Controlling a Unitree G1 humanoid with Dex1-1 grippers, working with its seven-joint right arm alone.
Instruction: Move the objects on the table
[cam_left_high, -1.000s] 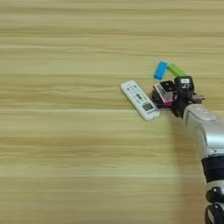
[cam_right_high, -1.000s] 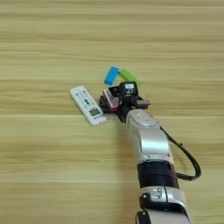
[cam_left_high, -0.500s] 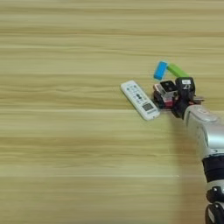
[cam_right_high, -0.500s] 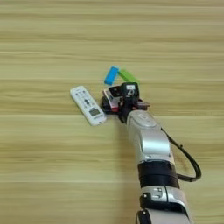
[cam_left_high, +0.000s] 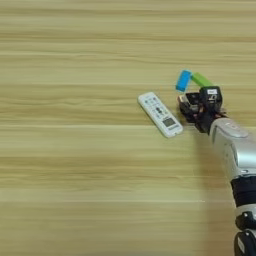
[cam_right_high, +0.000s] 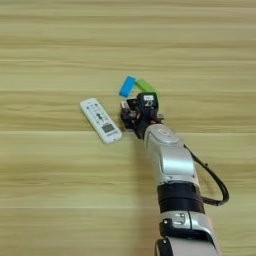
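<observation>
Light-tan wood grain with horizontal streaks covers the whole worktop (cam_left_high: 75, 165). Right of centre a white remote (cam_left_high: 160, 114) lies at a slant, its small screen at the nearer end. Just beyond it a blue block (cam_left_high: 183, 80) and a green block (cam_left_high: 201, 80) sit with their far ends close together, forming a shallow wedge. The silver right arm (cam_right_high: 167, 160) reaches up from the bottom edge, and its end effector (cam_right_high: 138, 111) sits just right of the remote and just below the two blocks. A red piece (cam_left_high: 189, 103) shows at the black fingers, but whether they are closed on it or merely over it cannot be told.
</observation>
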